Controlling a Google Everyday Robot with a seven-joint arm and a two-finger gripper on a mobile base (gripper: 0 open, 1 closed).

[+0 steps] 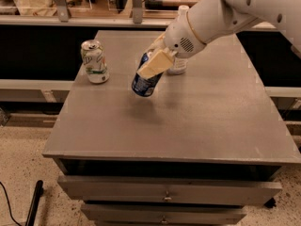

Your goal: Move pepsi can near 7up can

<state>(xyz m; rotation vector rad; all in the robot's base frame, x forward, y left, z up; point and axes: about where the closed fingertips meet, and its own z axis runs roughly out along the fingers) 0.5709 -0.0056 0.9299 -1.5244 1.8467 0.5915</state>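
Note:
The pepsi can (144, 83) is dark blue with a white patch. It hangs tilted above the grey table (197, 121), held in my gripper (154, 64), whose cream fingers (156, 63) are shut on its upper part. The 7up can (94, 61), white and green and a little dented, stands upright at the table's left edge, to the left of the held can with a gap between them. My white arm comes in from the upper right.
A clear plastic bottle (179, 62) stands on the table just behind my gripper, mostly hidden by the wrist. The table has drawers (164, 192) below its front edge. A dark shelf runs behind the table. A black cable (34, 206) lies on the floor at lower left.

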